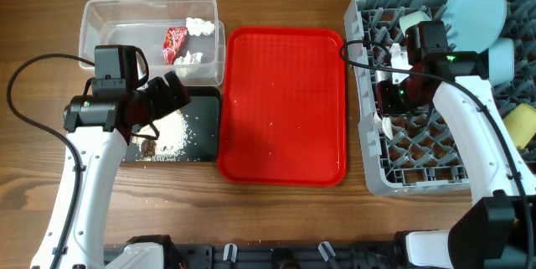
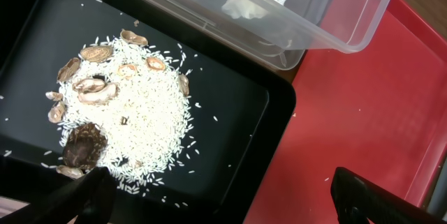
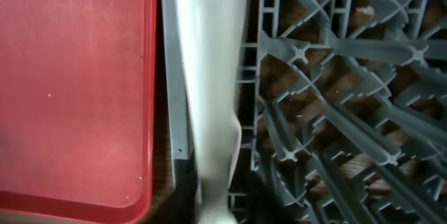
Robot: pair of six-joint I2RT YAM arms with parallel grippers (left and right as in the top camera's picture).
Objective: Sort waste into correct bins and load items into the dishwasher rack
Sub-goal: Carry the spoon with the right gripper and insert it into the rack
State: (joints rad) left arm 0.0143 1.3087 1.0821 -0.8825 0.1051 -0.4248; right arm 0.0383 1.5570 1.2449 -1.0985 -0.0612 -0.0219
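Step in hand: the right arm is loading cutlery into the dishwasher rack [image 1: 369, 168]; the waste sorting is looking finished.
Right end effector [image 1: 391, 93]: letting go of a white plastic cutlery piece [image 3: 206, 77] and hanging over the rack's left edge, beside the red serving tray [image 1: 285, 101]; whether it is the spoon or the fork is unclear.
Left end effector [image 2: 218, 182]: fingers standing wide apart, holding nothing, hovering over the black tray [image 2: 237, 161].
Waste: food scraps [image 2: 94, 88] are lying in the black tray; the red wrapper [image 1: 174, 41] and tissue pieces [image 1: 199, 26] are sitting in the clear tub [image 1: 90, 18].
Next move: it is calling for finishing the release of the piece at the rack's left edge.
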